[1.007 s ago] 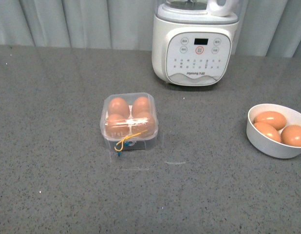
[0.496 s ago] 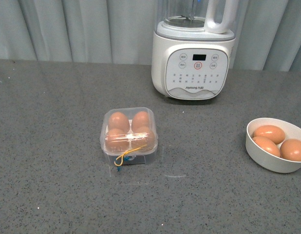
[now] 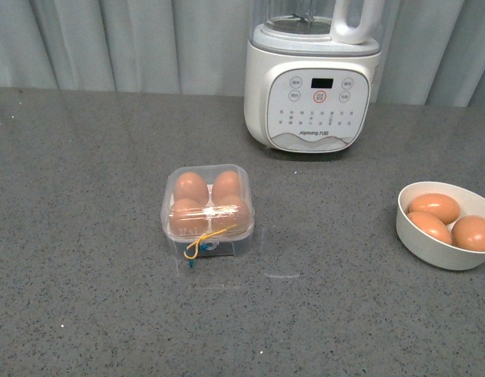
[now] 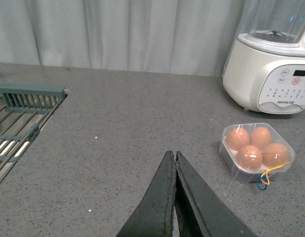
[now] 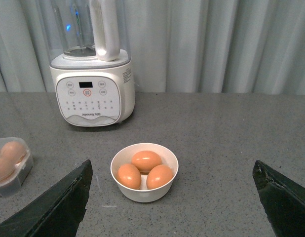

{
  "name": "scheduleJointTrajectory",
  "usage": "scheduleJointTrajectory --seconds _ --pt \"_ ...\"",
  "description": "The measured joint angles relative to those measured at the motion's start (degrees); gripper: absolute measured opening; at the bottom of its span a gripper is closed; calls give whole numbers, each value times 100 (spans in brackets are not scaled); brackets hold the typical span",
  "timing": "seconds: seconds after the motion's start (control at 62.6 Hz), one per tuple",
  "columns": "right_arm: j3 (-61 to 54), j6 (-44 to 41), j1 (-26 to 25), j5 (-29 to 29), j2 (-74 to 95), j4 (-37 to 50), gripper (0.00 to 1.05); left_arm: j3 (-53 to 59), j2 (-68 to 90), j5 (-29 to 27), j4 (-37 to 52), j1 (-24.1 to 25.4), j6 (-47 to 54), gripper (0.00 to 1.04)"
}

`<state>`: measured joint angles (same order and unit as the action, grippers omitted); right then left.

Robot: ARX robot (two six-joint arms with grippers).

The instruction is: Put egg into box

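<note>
The clear plastic box [image 3: 208,210] stands mid-table with its lid down, four brown eggs inside and a yellow-and-blue cord at its front. It also shows in the left wrist view [image 4: 256,153] and at the edge of the right wrist view [image 5: 9,165]. Three more brown eggs [image 3: 435,207] lie in a white bowl [image 3: 431,250] at the right, also in the right wrist view [image 5: 144,173]. My left gripper [image 4: 173,157] is shut and empty, apart from the box. My right gripper [image 5: 172,190] is wide open and empty, with the bowl between its fingers' line. Neither arm shows in the front view.
A white blender [image 3: 315,75] stands at the back, behind the box, against a grey curtain. A metal rack [image 4: 21,116] lies at the table's left in the left wrist view. The tabletop is dark grey speckled stone.
The front view has shifted: box, bowl and blender sit slightly differently in the picture. The box's lid and eggs look unchanged. No arm entered the view.
</note>
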<state>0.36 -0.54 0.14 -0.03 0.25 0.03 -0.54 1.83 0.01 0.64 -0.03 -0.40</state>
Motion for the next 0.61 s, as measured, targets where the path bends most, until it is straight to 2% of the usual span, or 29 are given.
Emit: scheduleJointTrajectory --seconds 0.208,0.24,0.288,0.416,0.48,0.607 --pt "0 0 0 -2 0 0 95 0 -153 0 -52 0 -2 4" --pt "0 0 0 -2 0 0 95 0 -155 2 -52 0 -2 10" --pt "0 0 0 -2 0 0 95 0 -155 2 -52 0 0 24" --pt "0 0 0 -2 0 0 95 0 -157 2 -52 0 -2 46" --pt "0 0 0 -2 0 0 95 0 -160 2 -52 0 -2 62" --pt "0 0 0 -2 0 0 95 2 -160 0 -52 0 0 83"
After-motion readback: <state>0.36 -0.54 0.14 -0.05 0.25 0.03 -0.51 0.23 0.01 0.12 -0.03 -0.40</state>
